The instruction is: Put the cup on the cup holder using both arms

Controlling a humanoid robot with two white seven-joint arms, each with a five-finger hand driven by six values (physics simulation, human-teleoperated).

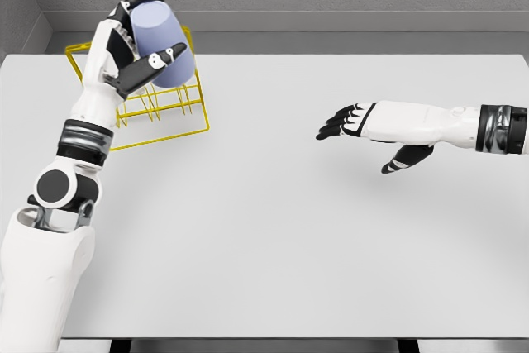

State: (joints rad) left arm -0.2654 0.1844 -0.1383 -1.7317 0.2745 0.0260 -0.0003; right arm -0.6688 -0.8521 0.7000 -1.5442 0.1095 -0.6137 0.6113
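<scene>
The left hand [132,47] is raised near the far left corner of the table [289,229], forearm upright, with fingers and thumb closed around the pale blue cup [165,43]. The cup is tilted and sits over the yellow wire cup holder [178,117]. The right hand [372,126] hovers flat near the right edge, fingers stretched toward the left, holding nothing.

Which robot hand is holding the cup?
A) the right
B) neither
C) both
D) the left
D: the left robot hand wraps the lavender cup above the yellow wire cup holder, while the right robot hand hovers open and empty over the table.
</scene>
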